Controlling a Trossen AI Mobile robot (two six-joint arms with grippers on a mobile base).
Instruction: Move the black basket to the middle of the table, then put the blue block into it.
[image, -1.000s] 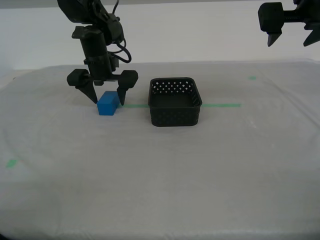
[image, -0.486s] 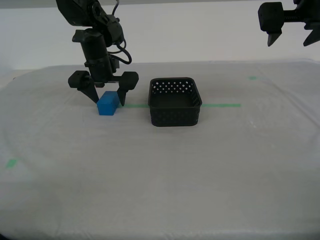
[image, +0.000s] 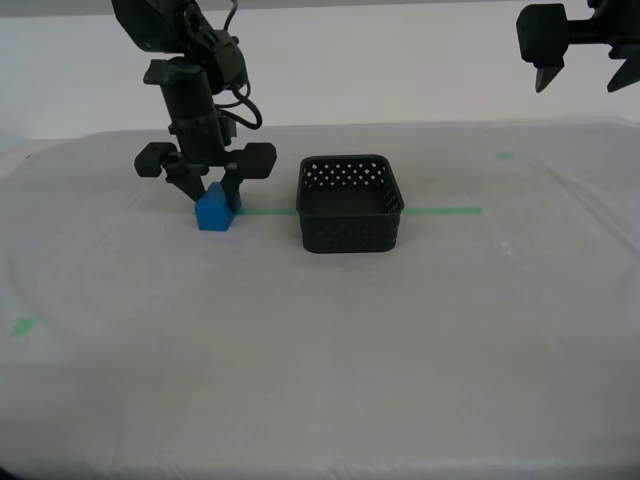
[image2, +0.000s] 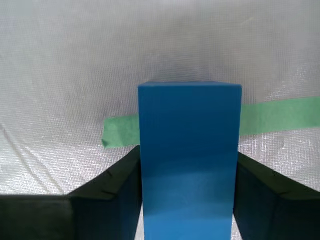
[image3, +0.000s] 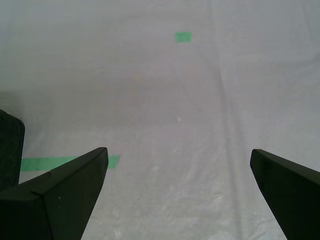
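Blue block (image: 216, 208) sits on the table (image: 400, 330), clamped in my second gripper (image: 206, 188), beside the black basket (image: 350, 203). Lift straight, clear the rim, release low inside. My first gripper (image: 580, 70) is wide open, empty, raised.

A plain white wall (image: 400, 70) rises behind, evenly lit.

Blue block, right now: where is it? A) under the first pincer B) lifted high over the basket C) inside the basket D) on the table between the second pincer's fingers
D. The blue block sits on the table with my second pincer closed on its sides; the basket stands apart, empty.
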